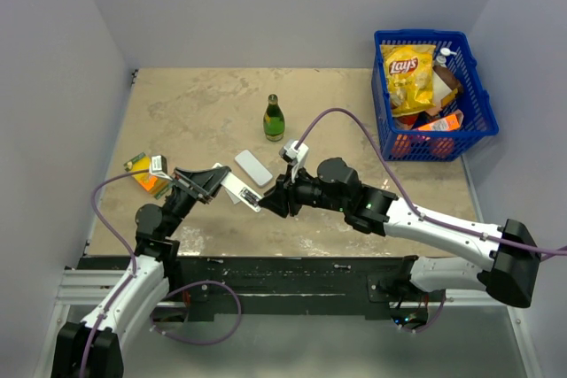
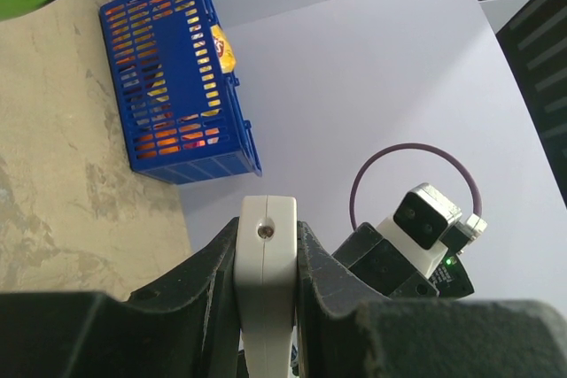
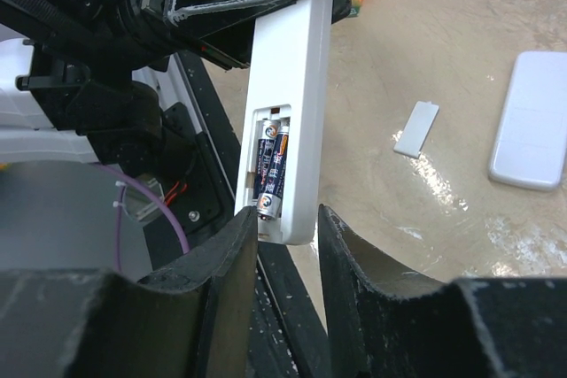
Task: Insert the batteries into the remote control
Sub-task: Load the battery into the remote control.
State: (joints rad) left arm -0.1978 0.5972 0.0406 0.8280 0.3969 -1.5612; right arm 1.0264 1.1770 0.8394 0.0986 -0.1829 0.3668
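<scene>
1. over the table (image 1: 195, 112), close to the arm bases, the left gripper (image 1: 220, 183) was clamped on the white remote control (image 1: 241, 192) and held it in the air. the right gripper (image 1: 273, 203) met the free end of the remote. a second white bar (image 1: 253, 168) lay flat on the table just beside.
2. at the left wrist, the two fingers (image 2: 217, 263) pressed on the broad faces of the remote, with no gap to see.
3. at the right wrist, the batteries (image 3: 270, 174) lay side by side in the open compartment, at the lower end of the remote. the right jaws stood apart, one on each side of that end; whether they touched it, i could not tell. the grey cover (image 3: 416, 128) lay on the table, well apart.
4. i judged that the loading was nearly done and the step in hand was to seat the cells. for this, the left grip should be firm and steady. the right fingers should push gently and straight, without twisting the remote, until both cells lie level.
</scene>
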